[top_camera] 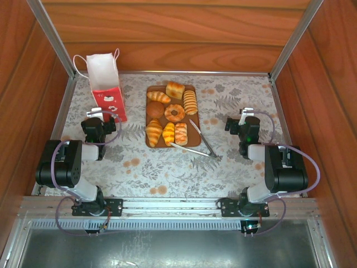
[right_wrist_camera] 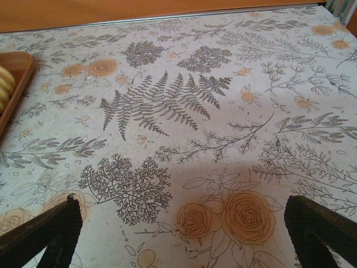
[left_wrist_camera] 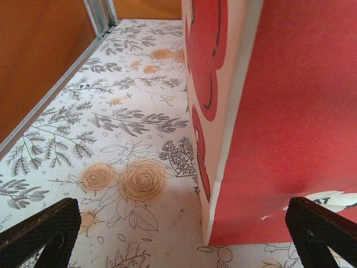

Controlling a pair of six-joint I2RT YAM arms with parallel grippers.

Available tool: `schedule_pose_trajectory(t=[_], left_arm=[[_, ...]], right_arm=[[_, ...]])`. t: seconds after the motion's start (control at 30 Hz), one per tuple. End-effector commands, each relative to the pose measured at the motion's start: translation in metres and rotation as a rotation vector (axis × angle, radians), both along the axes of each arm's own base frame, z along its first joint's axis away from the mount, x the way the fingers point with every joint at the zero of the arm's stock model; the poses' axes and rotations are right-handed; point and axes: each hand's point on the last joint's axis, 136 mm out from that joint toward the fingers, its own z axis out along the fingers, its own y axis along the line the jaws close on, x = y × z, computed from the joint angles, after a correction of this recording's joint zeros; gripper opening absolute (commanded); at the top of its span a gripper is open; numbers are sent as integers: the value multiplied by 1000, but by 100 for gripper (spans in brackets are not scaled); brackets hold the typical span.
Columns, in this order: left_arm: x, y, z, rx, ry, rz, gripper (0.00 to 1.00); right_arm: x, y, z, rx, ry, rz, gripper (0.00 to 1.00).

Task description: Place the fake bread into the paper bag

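Note:
Several pieces of fake bread (top_camera: 170, 114) lie on a brown board: croissants, a ring donut (top_camera: 174, 113), a round bun (top_camera: 155, 109), striped rolls and a squarish loaf (top_camera: 175, 89). The paper bag (top_camera: 106, 86) stands upright at the back left, its white mouth open. My left gripper (top_camera: 99, 116) sits just in front of the bag's red base. In the left wrist view the bag (left_wrist_camera: 290, 123) rises close ahead on the right, and the left gripper (left_wrist_camera: 184, 245) is open and holds nothing. My right gripper (top_camera: 243, 118) is right of the board; in its wrist view the right gripper (right_wrist_camera: 181, 240) is open over bare tablecloth.
Thin metal tongs (top_camera: 201, 139) lie off the board's front right corner. The board (right_wrist_camera: 17, 72) edges into the right wrist view at the left with a striped roll (right_wrist_camera: 4, 84) on it. Wooden walls and metal rails (top_camera: 56, 44) enclose the floral table.

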Motion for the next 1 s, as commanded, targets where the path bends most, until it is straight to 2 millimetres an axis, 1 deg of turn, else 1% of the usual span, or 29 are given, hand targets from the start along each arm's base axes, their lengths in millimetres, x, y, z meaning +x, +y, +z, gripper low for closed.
schedule_pose_trajectory(t=[0.0, 0.2, 0.23, 0.3, 0.4, 0.47, 0.6, 0.7, 0.73, 0.77, 0.8, 0.83, 0.9, 0.97], left_arm=[[1, 2, 5, -2, -22, -1, 100], [0, 2, 7, 0, -28, 4, 100], [0, 1, 10, 0, -37, 1, 100], [-5, 0, 24, 12, -70, -5, 100], [-15, 7, 42, 29, -121, 53, 100], [-21, 9, 54, 45, -146, 72, 100], [-26, -3, 84, 44, -209, 41, 100], [-26, -3, 102, 29, -232, 50, 100], [-27, -6, 110, 17, -251, 43, 100], [-30, -9, 123, -4, -281, 39, 100], [-34, -10, 137, -35, -304, 46, 100], [-37, -10, 149, -71, -306, 55, 100], [-47, -13, 176, -134, -252, 52, 100], [-57, -20, 203, -157, -198, 13, 100]], right_arm=[[5, 0, 5, -9, -18, 12, 100], [5, 0, 6, -10, -23, 15, 100], [5, 0, 10, -9, -39, 15, 100], [1, 1, 19, -10, -51, 16, 100], [-11, -4, 34, 7, -52, -20, 100], [-18, -3, 41, 36, -39, -21, 100], [-31, 3, 48, 92, -25, -10, 100], [-38, 1, 53, 102, -33, -22, 100], [-39, 1, 61, 109, -49, -25, 100], [-41, 1, 68, 119, -63, -29, 100], [-44, 1, 81, 137, -84, -36, 100], [-47, 1, 90, 155, -92, -41, 100], [-55, 1, 116, 219, -86, -62, 100], [-61, 11, 141, 270, -70, -25, 100]])
